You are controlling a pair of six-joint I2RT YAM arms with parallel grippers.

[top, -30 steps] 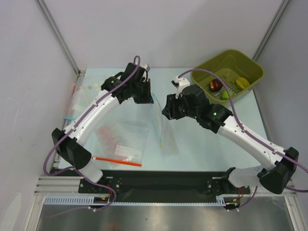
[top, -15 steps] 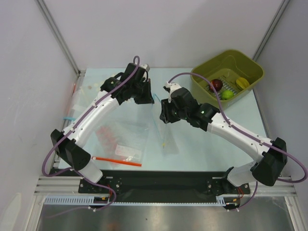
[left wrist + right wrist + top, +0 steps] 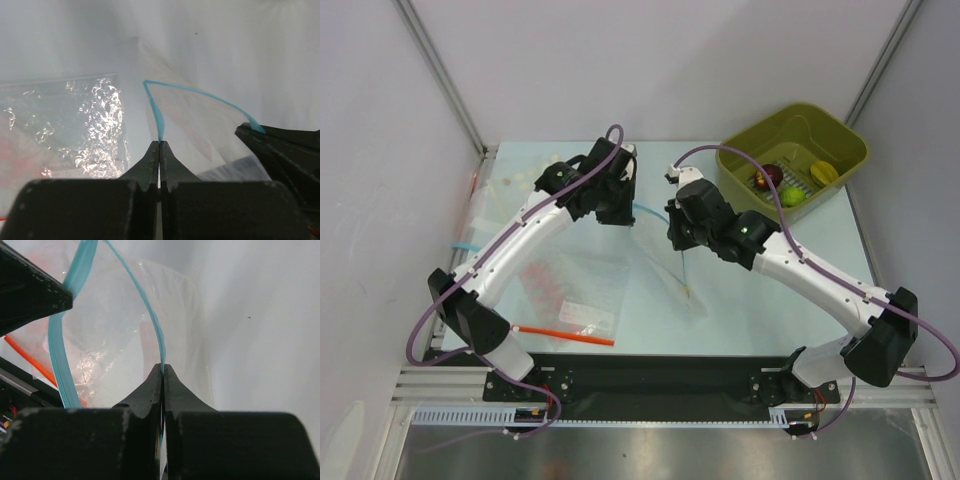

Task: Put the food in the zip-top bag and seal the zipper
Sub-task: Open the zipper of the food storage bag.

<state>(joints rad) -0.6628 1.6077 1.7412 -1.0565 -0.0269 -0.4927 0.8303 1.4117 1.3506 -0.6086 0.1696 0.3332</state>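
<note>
**A:** Why are both arms meeting at mid-table?

**B:** They are sharing the zip-top bag (image 3: 670, 275). The left gripper (image 3: 160, 145) is pinching the light blue zipper (image 3: 200, 92) with its jaws pressed fully together. The right gripper (image 3: 163, 367) is clamping the strip the same way further along. I judge they are pulling the mouth apart so that something can drop in. The bag is trailing from between them toward the near side.

**A:** And the food?

**B:** It is all sitting in the olive bin (image 3: 835, 135) at the far right, well apart from the bag: the dark red fruit (image 3: 769, 176), the green fruit (image 3: 792, 196) and the yellow fruit (image 3: 823, 173). With both grippers occupied, one will probably have to let go to fetch them.

**A:** What are the wrist cameras adding?

**B:** From overhead the wrists are hiding the fingertips, so the grip cannot be read there. Up close, the blue strip is running straight into each closed pair and looping open between them. Only the overhead view is showing the bin; the bag with the red-orange strip (image 3: 570, 295) is lying at the near left.
</note>
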